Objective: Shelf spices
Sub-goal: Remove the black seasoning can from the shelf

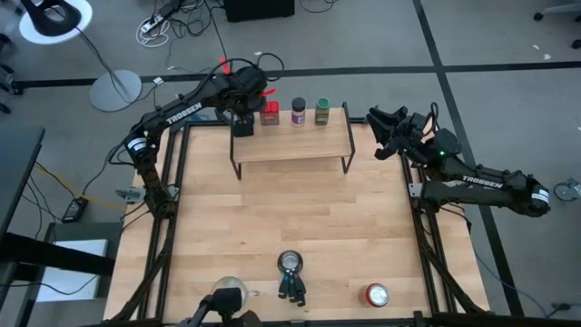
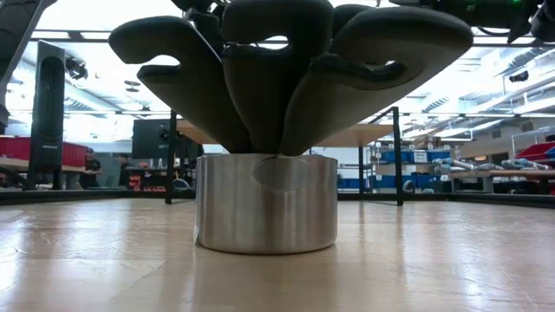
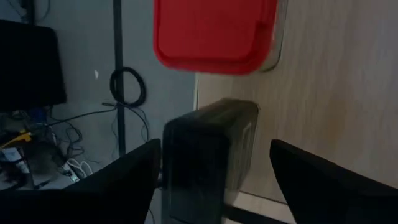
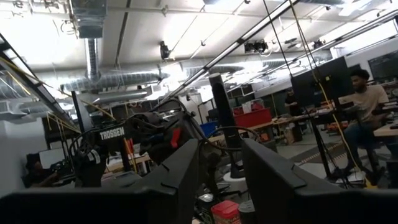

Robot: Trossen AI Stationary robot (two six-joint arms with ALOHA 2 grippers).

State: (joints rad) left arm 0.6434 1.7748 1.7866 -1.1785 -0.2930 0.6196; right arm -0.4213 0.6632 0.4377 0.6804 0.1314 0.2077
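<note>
The shelf [image 1: 290,143] stands at the table's far side. On its far edge stand, from left to right, a dark olive square tin [image 1: 242,126], a red square tin [image 1: 270,113], a purple-labelled jar [image 1: 298,112] and a green jar [image 1: 321,111]. My left gripper [image 1: 242,116] is open over the shelf's far left corner. In the left wrist view its fingers [image 3: 127,180] stand on either side of the dark tin [image 3: 208,158], which rests on the board near its edge, with the red tin [image 3: 214,31] beyond. My right gripper [image 1: 381,134] is open and empty, raised beside the shelf's right end.
Near the table's front edge stand a metal cup [image 1: 290,263] [image 2: 265,204] with dark pieces [image 1: 292,291] by it, a round silver-topped red can [image 1: 377,295] and a clear glass cup [image 1: 229,295]. Bare wood lies between these and the shelf. A person [image 4: 367,102] sits in the room beyond.
</note>
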